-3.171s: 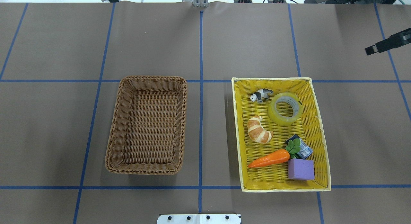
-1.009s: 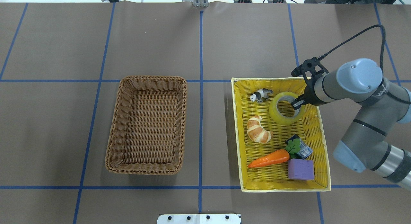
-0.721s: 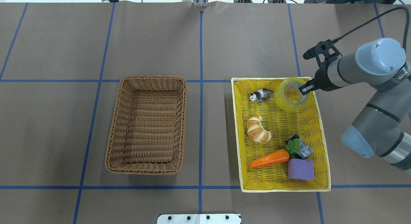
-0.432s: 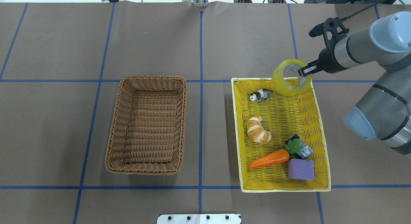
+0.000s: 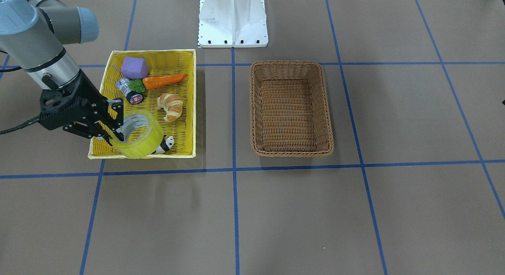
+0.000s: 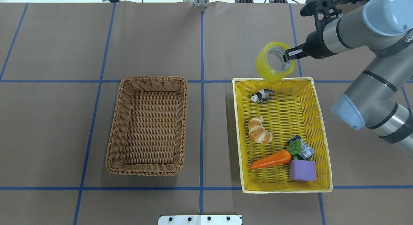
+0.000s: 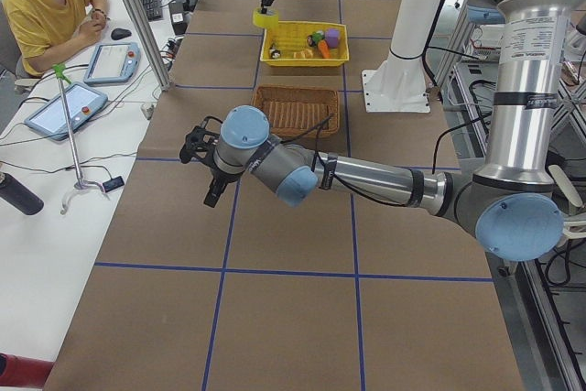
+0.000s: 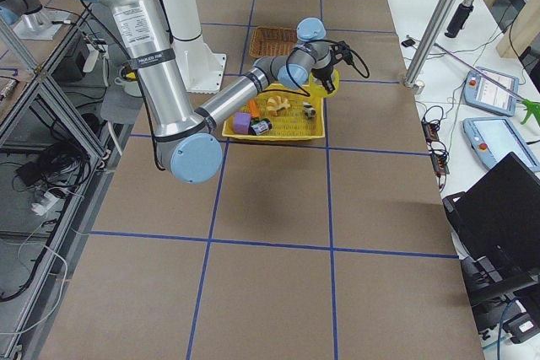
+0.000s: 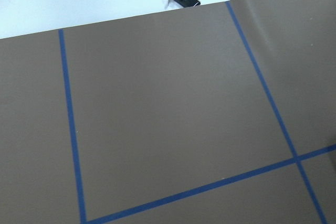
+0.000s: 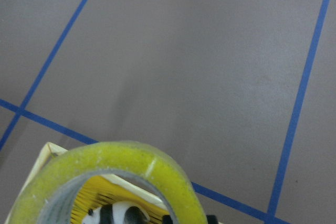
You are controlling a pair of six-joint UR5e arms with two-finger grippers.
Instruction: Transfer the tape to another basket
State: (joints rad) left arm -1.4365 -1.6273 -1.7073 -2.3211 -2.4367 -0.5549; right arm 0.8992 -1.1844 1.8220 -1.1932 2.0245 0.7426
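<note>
The tape (image 6: 265,66), a yellowish-green roll, hangs in the air over the far rim of the yellow basket (image 6: 325,147). My right gripper (image 6: 288,54) is shut on the roll's wall, one finger inside the core. The front-facing view shows the same: tape (image 5: 143,145), right gripper (image 5: 115,132). In the right wrist view the tape (image 10: 136,163) fills the bottom edge. The brown wicker basket (image 6: 154,79) stands empty to the left, a grid line between the two baskets. My left gripper (image 7: 211,191) shows only in the exterior left view, over bare table; I cannot tell its state.
In the yellow basket lie a toy panda (image 6: 263,95), a croissant (image 6: 260,130), a carrot (image 6: 271,158), a purple block (image 6: 302,170) and a small bottle (image 6: 306,151). The robot's base plate (image 6: 200,219) is at the near edge. An operator (image 7: 46,6) sits beside the table.
My right arm came in, closed on the tape in the yellow basket, lifted it out and carried it up, toward the table's far side and slightly left.
</note>
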